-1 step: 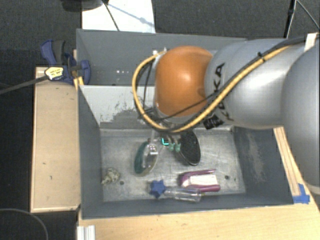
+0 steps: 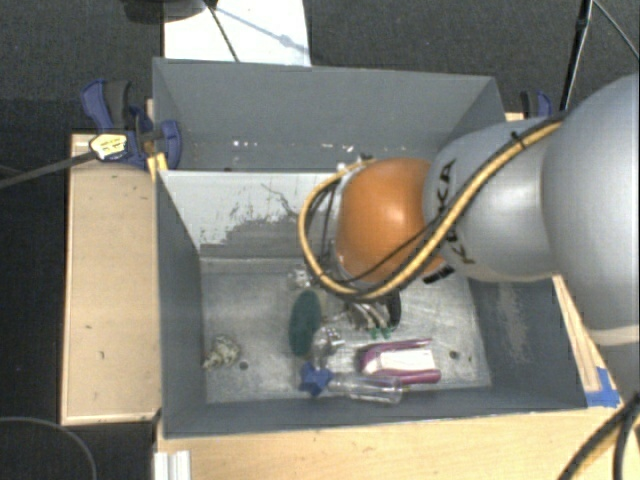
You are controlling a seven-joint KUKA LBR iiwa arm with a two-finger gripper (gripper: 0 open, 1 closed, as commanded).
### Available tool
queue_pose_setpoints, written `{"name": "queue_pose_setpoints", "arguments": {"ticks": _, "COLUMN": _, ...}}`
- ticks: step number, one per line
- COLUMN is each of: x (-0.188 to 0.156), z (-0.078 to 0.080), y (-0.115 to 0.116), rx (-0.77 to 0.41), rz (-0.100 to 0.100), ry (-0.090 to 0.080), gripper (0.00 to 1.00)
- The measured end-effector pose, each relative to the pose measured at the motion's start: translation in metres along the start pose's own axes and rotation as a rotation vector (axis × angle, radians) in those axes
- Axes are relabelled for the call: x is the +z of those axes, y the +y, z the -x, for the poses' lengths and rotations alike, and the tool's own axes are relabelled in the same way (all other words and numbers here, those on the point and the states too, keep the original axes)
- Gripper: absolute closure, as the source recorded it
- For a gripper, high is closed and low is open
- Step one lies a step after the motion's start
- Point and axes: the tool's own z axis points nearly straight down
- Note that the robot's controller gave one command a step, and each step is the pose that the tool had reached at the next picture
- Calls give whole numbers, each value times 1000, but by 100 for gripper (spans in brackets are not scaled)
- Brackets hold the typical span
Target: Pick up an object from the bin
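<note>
My gripper (image 2: 367,315) reaches down into the middle of the bin, mostly hidden under the arm's orange cover. Just left of it a dark green oval thing (image 2: 304,324) lies on the floor. Right below the gripper is a purple and white pack (image 2: 400,360), lying flat near the front wall. A clear plastic piece (image 2: 366,390) with a blue end (image 2: 313,378) lies along the front wall beside the pack. Nothing can be seen in the gripper's hold.
A small crumpled beige thing (image 2: 222,351) sits alone at the front left of the bin floor. The arm and its cables cover the bin's right rear part. Bare floor shows at the left and far right.
</note>
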Motion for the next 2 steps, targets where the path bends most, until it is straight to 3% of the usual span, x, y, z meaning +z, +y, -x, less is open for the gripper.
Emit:
{"name": "queue_pose_setpoints", "arguments": {"ticks": 1, "x": 6, "z": -6, "y": -3, "rx": 5, "rz": -5, "ry": 20, "gripper": 100}}
{"name": "queue_pose_setpoints", "arguments": {"ticks": 2, "x": -134, "z": 8, "y": -13, "rx": 18, "rz": -7, "ry": 14, "gripper": 100}}
